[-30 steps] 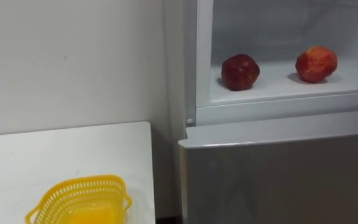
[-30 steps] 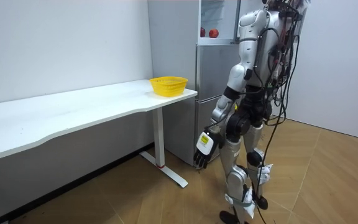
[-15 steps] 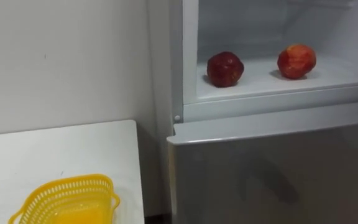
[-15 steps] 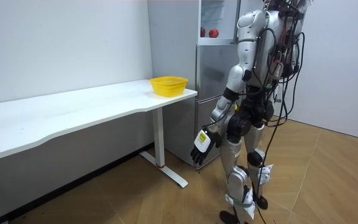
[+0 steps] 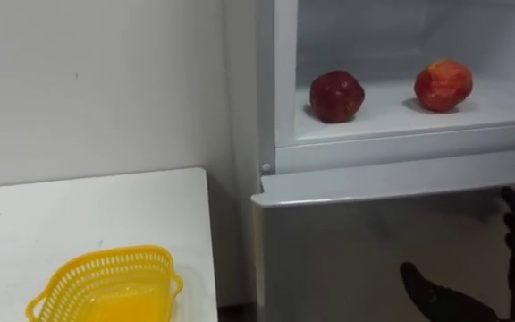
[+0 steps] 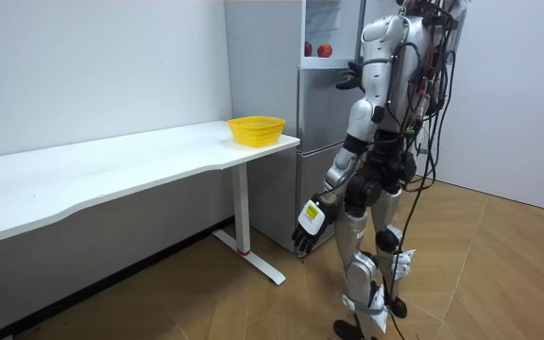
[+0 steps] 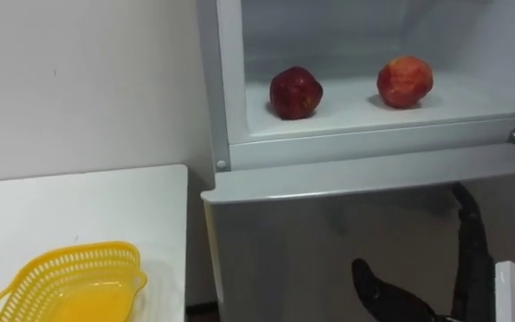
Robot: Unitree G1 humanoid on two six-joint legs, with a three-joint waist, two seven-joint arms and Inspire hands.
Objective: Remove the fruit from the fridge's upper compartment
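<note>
1. Dark apple (image 5: 335, 96) and lighter apple (image 5: 443, 85) sit apart on the upper fridge shelf (image 5: 392, 118).
2. Right hand (image 7: 469, 250): fingers spread, holding nothing, before the lower door (image 5: 347, 241).
3. Left hand (image 6: 308, 223): hangs loose beside the thigh.

Most likely a lab or test room staged as a home corner, not a lived-in kitchen. Plain white walls (image 6: 93, 66), wood floor (image 6: 499, 264), a long white table (image 6: 111, 170) carrying one yellow basket (image 6: 256, 129). Beside it a silver fridge (image 6: 314, 123), upper part open on a dark apple (image 5: 336, 96) and a paler apple (image 5: 443, 85).
</note>
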